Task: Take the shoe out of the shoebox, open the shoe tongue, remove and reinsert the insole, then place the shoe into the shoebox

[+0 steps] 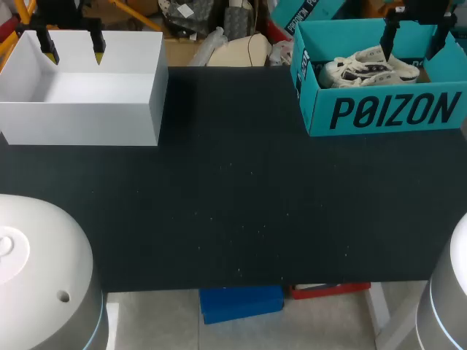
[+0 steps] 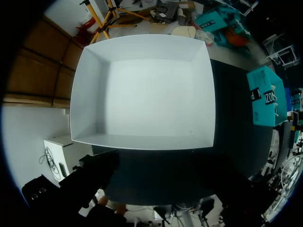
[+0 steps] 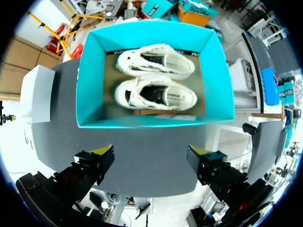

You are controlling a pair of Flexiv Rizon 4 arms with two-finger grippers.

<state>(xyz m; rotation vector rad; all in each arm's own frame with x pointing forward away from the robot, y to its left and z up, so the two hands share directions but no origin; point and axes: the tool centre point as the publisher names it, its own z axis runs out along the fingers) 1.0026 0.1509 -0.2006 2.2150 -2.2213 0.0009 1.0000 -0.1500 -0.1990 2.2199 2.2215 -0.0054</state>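
Head view: left hand [image 1: 73, 52], right hand [image 1: 411, 49] both spread, empty; shoes [image 1: 368, 69] partly hidden.

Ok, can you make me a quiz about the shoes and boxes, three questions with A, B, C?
1. Where are the white shoes?
A) in the white box
B) in the teal shoebox
C) on the bare table

2. How many shoes are in the shoebox?
A) one
B) two
C) three

3. How is the right gripper right now?
A) open, holding nothing
B) shut on a shoe
C) shut on the shoebox wall

Answers:
1 B: both shoes lie inside the teal shoebox, and the white box has nothing in it.
2 B: the right wrist view shows two shoes side by side.
3 A: its yellow tips stand wide apart above the shoebox and touch nothing.
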